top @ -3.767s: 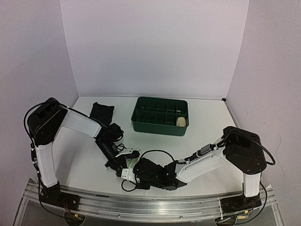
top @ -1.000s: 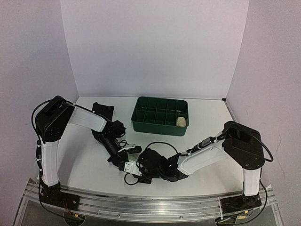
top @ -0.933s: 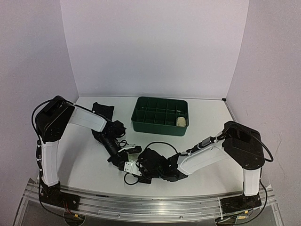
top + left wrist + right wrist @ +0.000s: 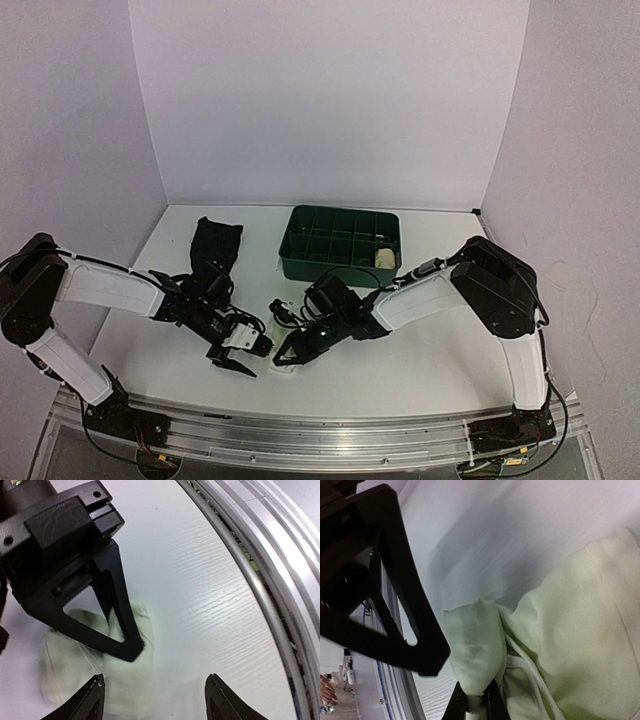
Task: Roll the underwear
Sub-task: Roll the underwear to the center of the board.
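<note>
White garment (image 4: 100, 680) is showing a pale, faintly greenish off-white, plain, no print, against the white, finely grained table (image 4: 210, 595). Black garment (image 4: 216, 245) is reading solid black; tray (image 4: 335, 268) is showing dark green, and the roll (image 4: 385, 258) in it is showing cream. Left gripper (image 4: 155, 700) and right gripper (image 4: 474, 704) are both showing matte black.

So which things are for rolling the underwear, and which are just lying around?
For the job: white underwear, pinched by the right tool; black underwear; cream underwear bundle; open left tool.
Just lying about: green divided tray.
</note>
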You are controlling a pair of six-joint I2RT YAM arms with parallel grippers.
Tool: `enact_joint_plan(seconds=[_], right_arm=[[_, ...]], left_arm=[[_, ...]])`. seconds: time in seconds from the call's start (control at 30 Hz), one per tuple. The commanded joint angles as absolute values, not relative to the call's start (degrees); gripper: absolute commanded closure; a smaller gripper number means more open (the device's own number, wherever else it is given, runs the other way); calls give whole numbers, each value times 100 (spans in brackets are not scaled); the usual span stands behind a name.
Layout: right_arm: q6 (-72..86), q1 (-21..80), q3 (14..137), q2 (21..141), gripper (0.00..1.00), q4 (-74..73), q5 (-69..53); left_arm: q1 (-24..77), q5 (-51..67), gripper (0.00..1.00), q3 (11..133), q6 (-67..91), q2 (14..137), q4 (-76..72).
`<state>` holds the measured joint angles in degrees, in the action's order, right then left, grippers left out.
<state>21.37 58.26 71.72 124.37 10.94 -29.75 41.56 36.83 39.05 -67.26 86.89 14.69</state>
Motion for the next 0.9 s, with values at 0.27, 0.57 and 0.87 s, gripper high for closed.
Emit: enact_joint_plan(seconds=[0.27,0.57,0.87], right_arm=[[2931,5674,7276,12877,100,493,-3566],[2593,5675,7387,12530,86,488,-3223],[1502,5700,6093,10778,49,1299,-1550]], left_arm=[[4322,2852,58,4018,-7243,9218,697],[4341,2665,97,4498,-6598,9652,1116],[4089,3554,100,5716,-5751,10529,3099]])
